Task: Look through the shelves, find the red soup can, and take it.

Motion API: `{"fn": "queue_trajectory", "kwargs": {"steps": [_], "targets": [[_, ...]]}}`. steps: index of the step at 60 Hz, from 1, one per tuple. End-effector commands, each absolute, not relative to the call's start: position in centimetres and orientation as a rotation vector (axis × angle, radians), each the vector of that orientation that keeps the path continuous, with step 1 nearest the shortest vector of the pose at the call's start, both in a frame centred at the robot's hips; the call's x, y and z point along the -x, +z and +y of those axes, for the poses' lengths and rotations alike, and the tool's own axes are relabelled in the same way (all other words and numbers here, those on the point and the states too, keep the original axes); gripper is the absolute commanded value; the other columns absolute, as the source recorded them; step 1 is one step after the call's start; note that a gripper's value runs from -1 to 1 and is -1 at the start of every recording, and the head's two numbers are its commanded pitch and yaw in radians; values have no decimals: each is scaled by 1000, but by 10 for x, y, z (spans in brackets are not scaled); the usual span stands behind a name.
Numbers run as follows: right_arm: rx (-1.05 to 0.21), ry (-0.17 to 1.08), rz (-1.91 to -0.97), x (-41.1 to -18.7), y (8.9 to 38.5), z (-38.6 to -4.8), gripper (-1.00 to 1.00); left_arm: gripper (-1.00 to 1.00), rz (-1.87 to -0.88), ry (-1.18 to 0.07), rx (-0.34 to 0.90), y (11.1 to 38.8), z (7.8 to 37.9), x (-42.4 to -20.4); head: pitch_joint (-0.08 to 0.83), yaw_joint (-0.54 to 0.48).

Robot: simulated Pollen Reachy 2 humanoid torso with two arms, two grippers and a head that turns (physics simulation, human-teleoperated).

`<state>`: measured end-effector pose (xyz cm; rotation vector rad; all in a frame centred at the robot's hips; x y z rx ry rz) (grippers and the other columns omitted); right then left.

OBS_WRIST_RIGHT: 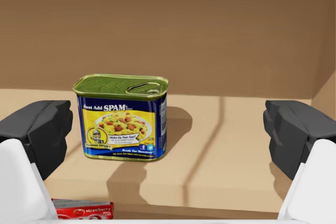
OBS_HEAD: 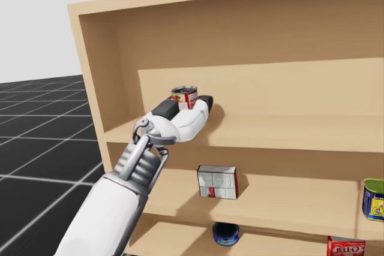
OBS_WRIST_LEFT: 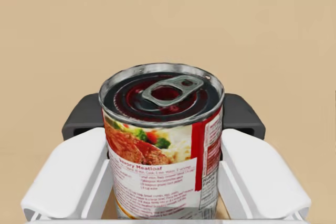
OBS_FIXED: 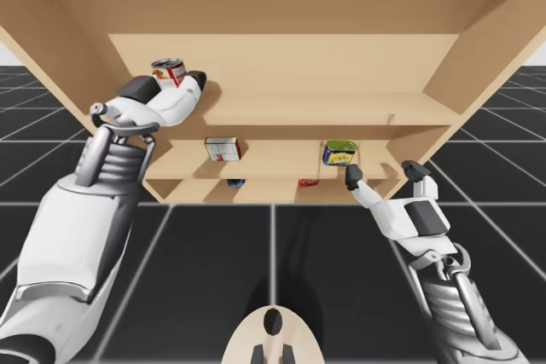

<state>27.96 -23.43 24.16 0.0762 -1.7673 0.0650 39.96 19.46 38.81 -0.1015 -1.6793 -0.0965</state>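
Gripping red soup can (OBS_WRIST_LEFT: 163,150) with left hand (OBS_WRIST_LEFT: 164,119)

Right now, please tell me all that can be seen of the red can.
The red can is an upright metal cylinder with a silver rim and an unopened pull-tab lid. Its label is red and white with a food picture. It is at the top shelf, near its left end; its base is hidden. My left gripper is shut on it from both sides.
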Motion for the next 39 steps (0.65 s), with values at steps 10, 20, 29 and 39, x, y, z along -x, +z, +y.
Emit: {"fn": "queue_trajectory", "kwargs": {"steps": [10, 20, 29, 39], "targets": [[-87, 57, -1769, -279, 242, -232, -1000, 1000, -1584, -47, -5, 411, 195, -394, 166, 311], [-90, 56, -1771, -279, 242, -233, -1000, 1000, -1645, -58, 15, 430, 200, -374, 168, 308], [-88, 56, -1772, -279, 242, -233, -1000, 1000, -1678, -94, -15, 434, 199, -336, 165, 304], [-86, 57, -1774, -279, 243, -233, -1000, 1000, -1686, -139, -32, 428, 199, -282, 167, 303]]}}
